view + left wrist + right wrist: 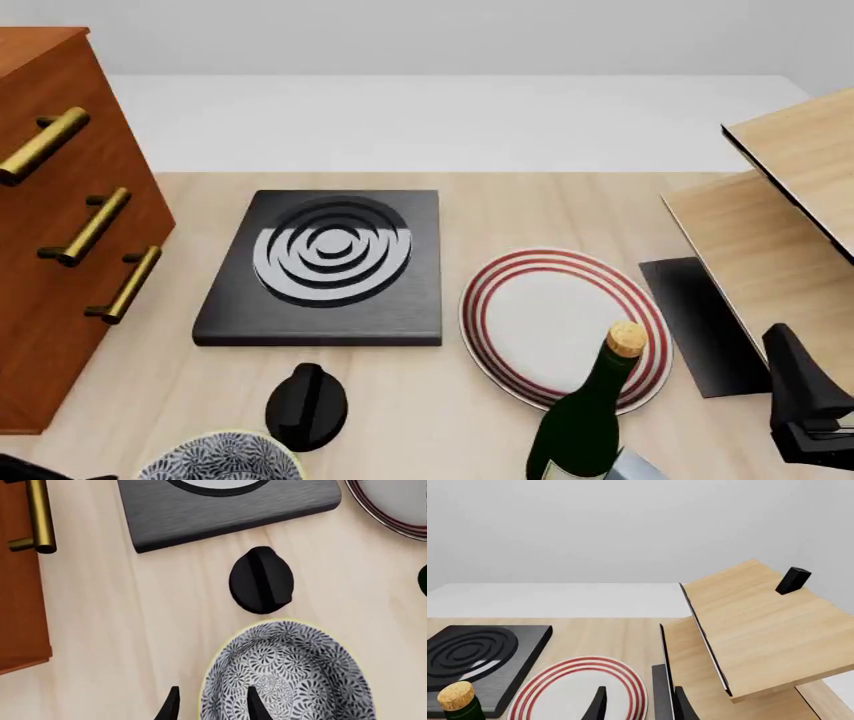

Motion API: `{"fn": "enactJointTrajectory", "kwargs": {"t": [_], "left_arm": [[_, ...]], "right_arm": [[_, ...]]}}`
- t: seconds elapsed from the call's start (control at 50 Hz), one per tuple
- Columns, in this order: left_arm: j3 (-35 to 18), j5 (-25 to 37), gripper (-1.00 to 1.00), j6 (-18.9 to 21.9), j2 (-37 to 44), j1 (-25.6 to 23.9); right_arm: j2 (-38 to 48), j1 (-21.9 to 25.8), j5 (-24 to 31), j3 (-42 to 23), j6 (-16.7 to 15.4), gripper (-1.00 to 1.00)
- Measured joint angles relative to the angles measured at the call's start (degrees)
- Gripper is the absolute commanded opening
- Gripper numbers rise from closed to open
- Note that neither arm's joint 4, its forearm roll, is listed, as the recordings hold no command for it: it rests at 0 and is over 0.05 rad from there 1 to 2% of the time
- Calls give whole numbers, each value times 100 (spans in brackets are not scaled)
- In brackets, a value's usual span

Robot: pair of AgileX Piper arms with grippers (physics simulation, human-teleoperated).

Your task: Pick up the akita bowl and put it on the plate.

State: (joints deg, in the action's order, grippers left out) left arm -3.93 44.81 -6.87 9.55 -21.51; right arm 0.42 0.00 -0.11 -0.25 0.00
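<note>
I saw the table [534, 215] as pale, smooth wood grain. Along its left edge stood an orange-brown drawer chest [54, 230] with brass bar handles, and along the right edge a tilted light-wood shelf unit [787, 200]. Toward the far middle lay a square slab [324, 268] of brushed black with grey concentric rings sunk into it. Right of it the plate [561, 322] lay flat, round and white, red rings circling its rim. A green bottle [587, 420] with a cork stood at the near edge in front of the plate, covering part of the rim.

The bowl [287, 677] sat at the near edge toward the left corner, round and deep, thick with navy-and-white fan flowers, its rim pale cream. It was well apart from the plate. A small black oval knob [261, 580] with a raised ridge lay just beyond it, between bowl and slab.

My left gripper [210, 707] hung over the bowl's rim with its jaws parted: one dark finger showed over the patterned inside, the other over bare wood outside. I could not tell whether either touched the rim.

My right gripper [637, 704] had its fingers spread and empty, near the right edge, pointing across the plate and the shelf's foot.
</note>
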Motion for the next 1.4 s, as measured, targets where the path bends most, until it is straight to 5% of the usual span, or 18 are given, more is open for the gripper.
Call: {"fn": "enactJointTrajectory", "kwargs": {"t": [0.26, 0.28, 0.6, 0.9, 1.16, 1.4], "left_arm": [[119, -363, 100, -101, 287, -37], [122, -372, -100, -101, 300, -31], [167, -533, -100, -24, 403, 74], [48, -208, -100, 757, 58, 445], [-527, 543, -100, 1640, -496, 882], [-1572, 1008, -100, 1715, -663, 974]], "right_arm": [[0, 0, 0, 0, 0, 100], [0, 0, 0, 0, 0, 100], [0, 0, 0, 0, 0, 100], [0, 0, 0, 0, 0, 100], [0, 0, 0, 0, 0, 100], [0, 0, 0, 0, 0, 100]]}}
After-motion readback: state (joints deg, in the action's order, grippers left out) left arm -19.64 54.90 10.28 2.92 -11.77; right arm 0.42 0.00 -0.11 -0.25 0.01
